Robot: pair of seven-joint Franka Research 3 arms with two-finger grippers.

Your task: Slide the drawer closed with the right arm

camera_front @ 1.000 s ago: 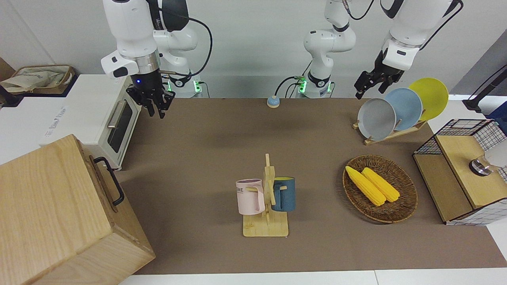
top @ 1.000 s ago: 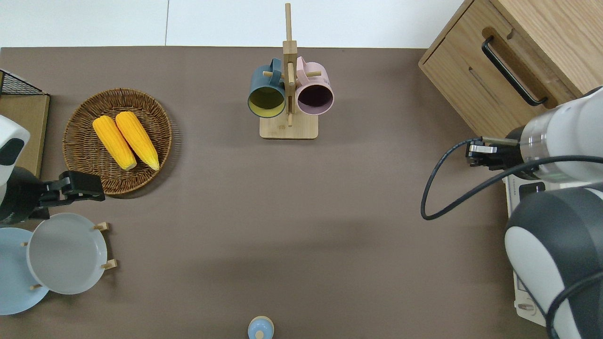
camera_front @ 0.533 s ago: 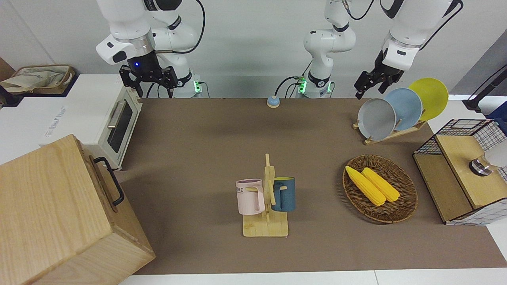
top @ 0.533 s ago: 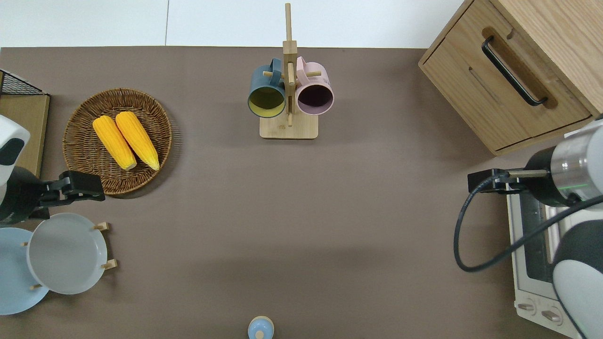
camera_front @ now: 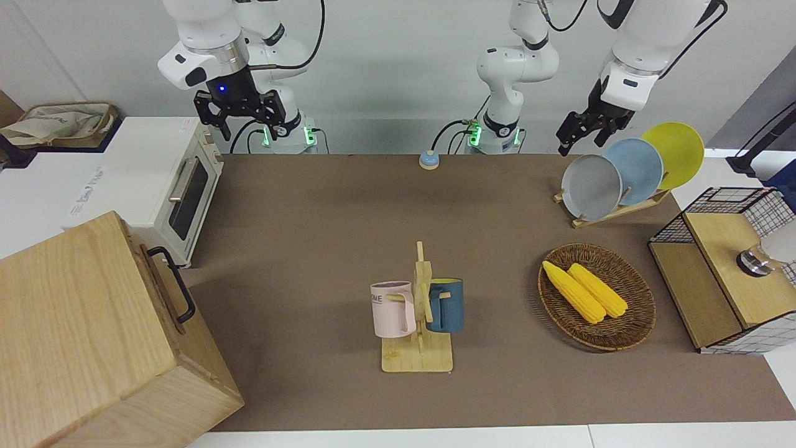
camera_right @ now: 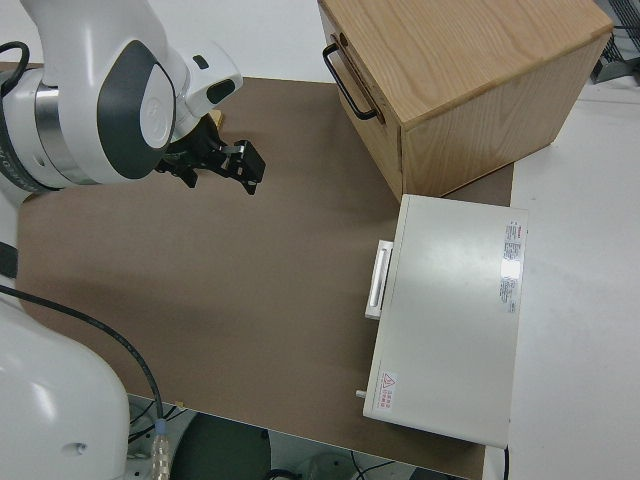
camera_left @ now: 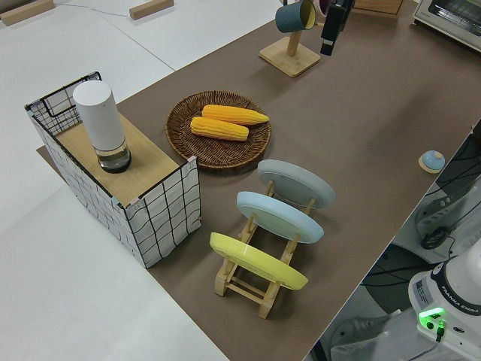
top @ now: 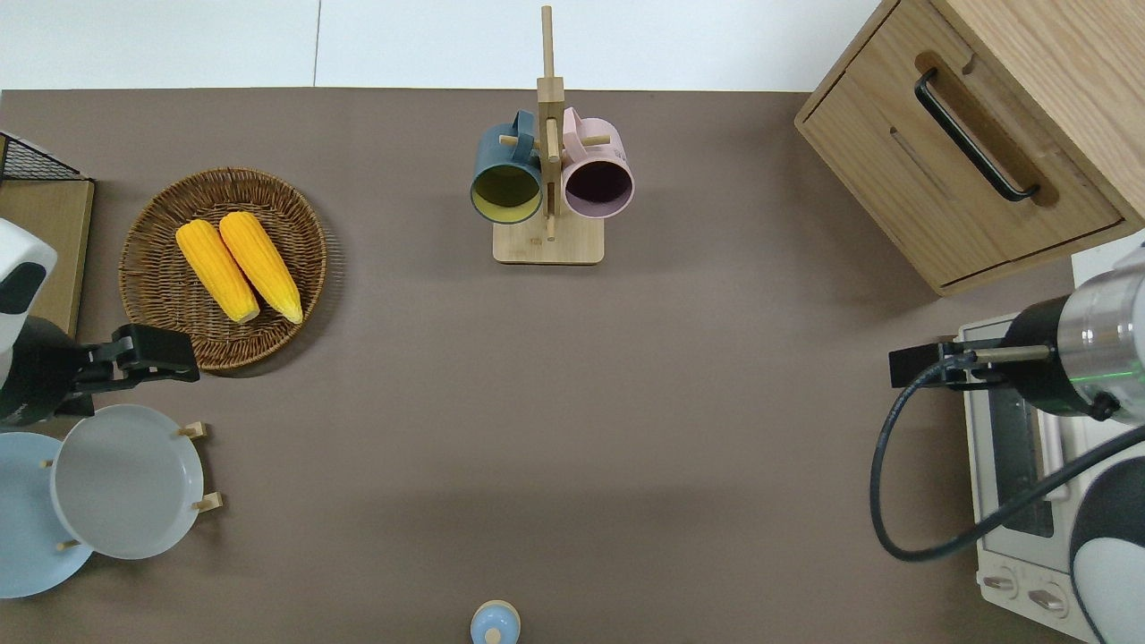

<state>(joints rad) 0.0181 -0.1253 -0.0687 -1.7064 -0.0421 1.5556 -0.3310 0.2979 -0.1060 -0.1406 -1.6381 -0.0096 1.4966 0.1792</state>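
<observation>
The drawer (top: 950, 172) with its black bar handle (top: 973, 134) sits flush in the light-wood cabinet (camera_front: 74, 323) at the right arm's end of the table. The handle also shows in the front view (camera_front: 176, 285) and the right side view (camera_right: 347, 82). My right gripper (camera_front: 244, 124) is open and empty, up in the air and well apart from the drawer. In the overhead view the right gripper (top: 914, 368) is over the table just in front of the white toaster oven (top: 1020, 465). The left arm is parked, its gripper (camera_front: 575, 132) empty.
A mug stand (top: 547, 234) with a blue and a pink mug stands mid-table. A wicker basket (top: 152, 304) holds two corn cobs. A plate rack (camera_front: 612, 208), a wire shelf box (camera_front: 715, 280) and a small blue bell (camera_front: 428, 160) are also here.
My right gripper has pulled back from the cabinet toward the robots, risen, and turned to face the camera. The drawer and the left arm have not moved.
</observation>
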